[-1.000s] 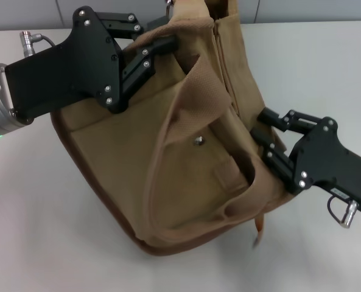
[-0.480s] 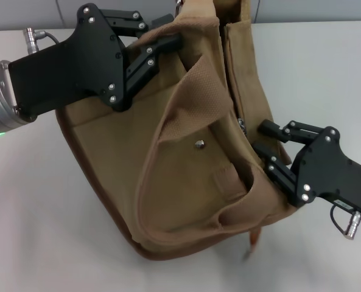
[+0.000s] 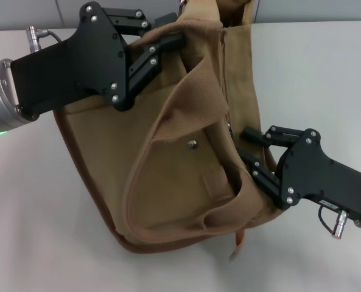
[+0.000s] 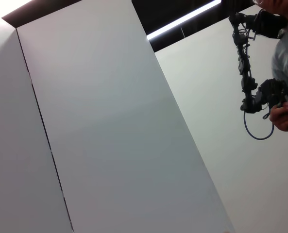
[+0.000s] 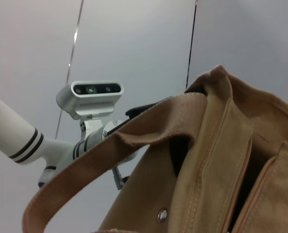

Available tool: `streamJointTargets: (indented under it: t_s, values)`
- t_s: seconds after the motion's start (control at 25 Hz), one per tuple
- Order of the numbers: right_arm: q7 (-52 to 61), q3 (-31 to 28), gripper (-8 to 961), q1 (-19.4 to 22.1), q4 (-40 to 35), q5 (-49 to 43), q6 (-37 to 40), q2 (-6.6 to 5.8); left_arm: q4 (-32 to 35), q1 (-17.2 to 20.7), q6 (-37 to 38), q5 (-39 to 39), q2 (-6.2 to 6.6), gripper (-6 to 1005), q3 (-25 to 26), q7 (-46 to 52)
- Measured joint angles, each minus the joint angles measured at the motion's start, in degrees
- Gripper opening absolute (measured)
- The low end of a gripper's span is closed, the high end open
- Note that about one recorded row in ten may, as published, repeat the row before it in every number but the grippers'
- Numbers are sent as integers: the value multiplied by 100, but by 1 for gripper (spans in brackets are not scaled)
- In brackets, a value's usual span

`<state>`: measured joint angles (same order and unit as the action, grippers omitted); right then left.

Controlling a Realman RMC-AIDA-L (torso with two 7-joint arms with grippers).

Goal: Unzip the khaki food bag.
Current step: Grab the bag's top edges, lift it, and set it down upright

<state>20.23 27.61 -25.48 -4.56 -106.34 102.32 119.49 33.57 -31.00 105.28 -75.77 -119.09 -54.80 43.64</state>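
Observation:
The khaki food bag [image 3: 168, 176] hangs tilted over the white table, with its front pocket and metal snap [image 3: 192, 144] facing me. Its silver zipper [image 3: 224, 79] runs down the top edge on the right. My left gripper [image 3: 173, 31] is shut on the bag's upper corner and holds it up. My right gripper [image 3: 244, 147] presses into the bag's right end, just below the lower end of the zipper. The right wrist view shows the bag [image 5: 221, 160] close up, with a strap handle [image 5: 110, 160] and a dark gap along the top.
The white table [image 3: 326, 73] lies under and around the bag. The left wrist view shows only wall panels and a person holding a device [image 4: 260, 92]. My left wrist camera [image 5: 89, 92] shows behind the bag in the right wrist view.
My right gripper has moved left and a little down against the bag's end. The bag's lower part has swung left with it. My left gripper has hardly moved.

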Motion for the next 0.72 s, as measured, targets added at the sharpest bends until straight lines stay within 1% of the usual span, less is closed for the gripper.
streamJointTargets:
  t_s: [0.2, 0.36, 0.6, 0.72]
  values:
    - [79, -27, 277, -42, 16, 22, -186, 7, 0, -3, 0, 10, 0, 91, -30, 2]
    - [297, -9, 274, -178, 31, 18, -334, 15, 0, -3, 14, 26, 0, 91, -39, 5]
    - [573, 1, 60, -310, 35, -1, -486, 15, 0, -3, 40, 32, 0, 90, -41, 13]
    - [608, 4, 39, -321, 21, -2, -476, 13, 0, -3, 43, 32, 0, 91, -40, 12]
